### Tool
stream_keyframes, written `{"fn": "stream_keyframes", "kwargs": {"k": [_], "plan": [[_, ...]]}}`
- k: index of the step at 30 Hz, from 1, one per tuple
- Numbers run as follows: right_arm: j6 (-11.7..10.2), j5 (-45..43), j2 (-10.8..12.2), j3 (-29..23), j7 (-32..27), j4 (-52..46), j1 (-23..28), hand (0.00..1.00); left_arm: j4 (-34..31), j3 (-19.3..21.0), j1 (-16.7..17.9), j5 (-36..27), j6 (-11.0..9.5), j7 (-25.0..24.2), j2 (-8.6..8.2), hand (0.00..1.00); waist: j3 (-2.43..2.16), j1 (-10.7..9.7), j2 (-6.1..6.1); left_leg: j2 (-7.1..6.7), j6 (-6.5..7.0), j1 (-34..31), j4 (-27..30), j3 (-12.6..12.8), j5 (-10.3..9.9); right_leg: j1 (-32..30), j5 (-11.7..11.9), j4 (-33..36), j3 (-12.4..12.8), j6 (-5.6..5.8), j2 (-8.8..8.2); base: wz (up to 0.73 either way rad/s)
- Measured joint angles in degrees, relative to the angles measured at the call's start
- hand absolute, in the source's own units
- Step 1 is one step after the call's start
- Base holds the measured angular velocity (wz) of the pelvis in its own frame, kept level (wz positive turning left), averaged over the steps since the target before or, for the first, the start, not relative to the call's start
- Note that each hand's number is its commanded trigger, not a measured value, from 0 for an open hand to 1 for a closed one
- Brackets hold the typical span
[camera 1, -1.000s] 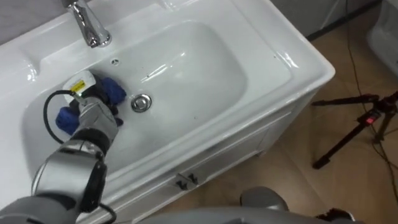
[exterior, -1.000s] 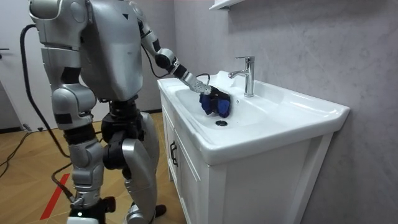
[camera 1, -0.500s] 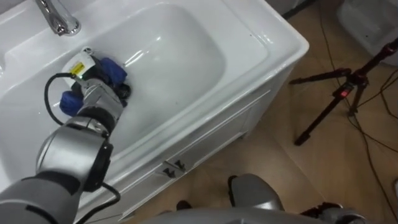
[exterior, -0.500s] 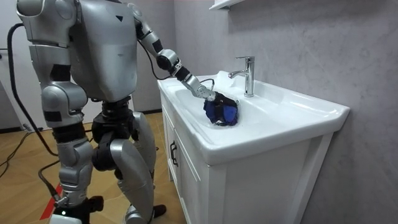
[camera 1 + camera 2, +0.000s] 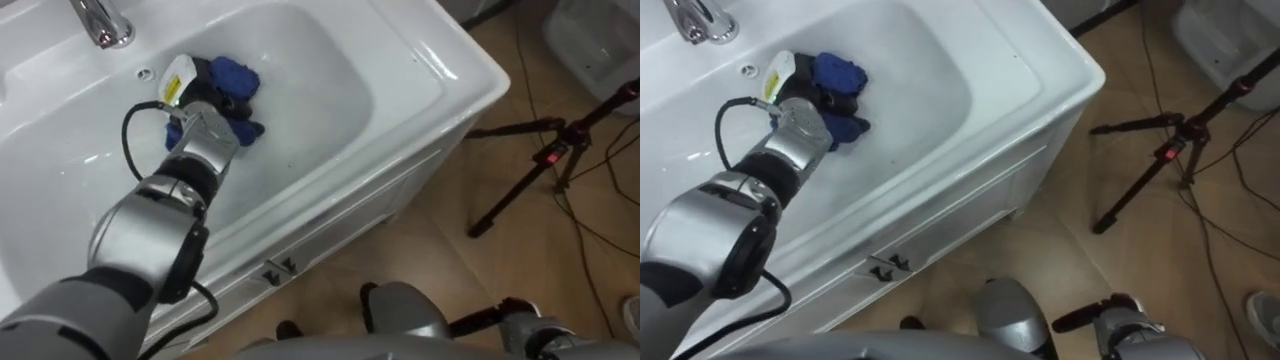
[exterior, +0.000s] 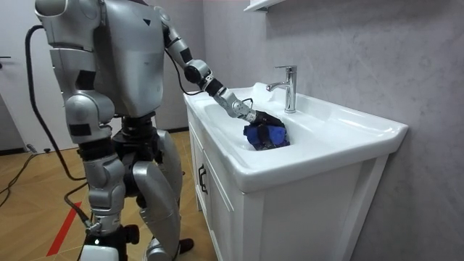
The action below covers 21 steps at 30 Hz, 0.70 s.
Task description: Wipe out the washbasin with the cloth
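**Q:** What does your left eye show?

**A:** The blue cloth (image 5: 236, 76) lies bunched on the floor of the basin (image 5: 440, 72), just below the tap (image 5: 100, 20). My left hand (image 5: 203, 108) is on it. The fingers are curled into the folds, so blue shows on both sides of them. I'm pinching the cloth, not pressing it flat.

**Q:** And the room view?

**A:** I stand at the cabinet (image 6: 217, 210), on the room view's left, with my left arm reaching over the rim. The hand sits on top of the cloth near the middle of the bowl, in front of the tap and apart from it.

**Q:** Right eye?

**A:** The hold looks the same. The bowl's right half and front slope lie bare. A tripod (image 5: 1170, 150) stands on the floor near the cabinet. My right hand (image 5: 1110, 322) hangs low at my side, and I can't tell whether it is open.

**Q:** So which step is this?

**A:** Mid-wipe, I judge, with the cloth down on the porcelain for a stroke along the bowl's floor. I can't read how much is done, because the surface looks alike all over.

**Q:** Next?

**A:** Probably I drag the cloth toward the right end and up the walls. That needs a firm grip so the bundle doesn't slip out, and steady downward pressure. My wrist must clear the tap on any pass back left.
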Motion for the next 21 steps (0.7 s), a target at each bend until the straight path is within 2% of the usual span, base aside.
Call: {"fn": "stream_keyframes", "kwargs": {"k": [5,14,19,21], "plan": [[-1.0,0.0,0.1,0.0,0.0,0.0,-0.2,0.00,-4.6,-0.9,0.0,-5.0,-0.2,-2.0,-0.40,1.00,-0.07,-0.2,0.17,-0.29,0.32,-0.7,0.0,-0.1,0.0,-0.2,0.2,-0.8,-0.4,0.33,-0.40,0.04],[-2.5,1.5,0.6,0.0,0.2,-0.1,-0.1,0.00,-6.5,-0.9,0.0,-5.1,-1.3,-5.0,-0.46,1.00,0.18,-0.4,0.67,-0.30,0.46,-0.8,-0.2,-0.3,-0.1,0.6,0.4,-1.7,-1.2,0.49,-0.57,0.03],[-3.0,1.6,0.5,0.0,0.2,-0.1,-0.1,0.00,-8.0,-2.3,0.0,-5.1,-1.3,-5.5,-0.47,1.00,0.58,-0.4,1.35,-0.36,0.46,-0.8,-0.4,-0.4,-0.1,0.8,0.5,-2.4,-1.6,0.51,-0.64,0.04],[-3.1,1.8,0.5,0.0,0.1,-0.1,0.1,0.00,-8.5,-3.3,0.0,-5.2,-1.3,-5.5,-0.48,1.00,0.61,-0.4,1.50,-0.40,0.46,-0.8,-0.5,-0.6,0.0,1.1,0.5,-2.4,-1.9,0.52,-0.69,0.06]]}}
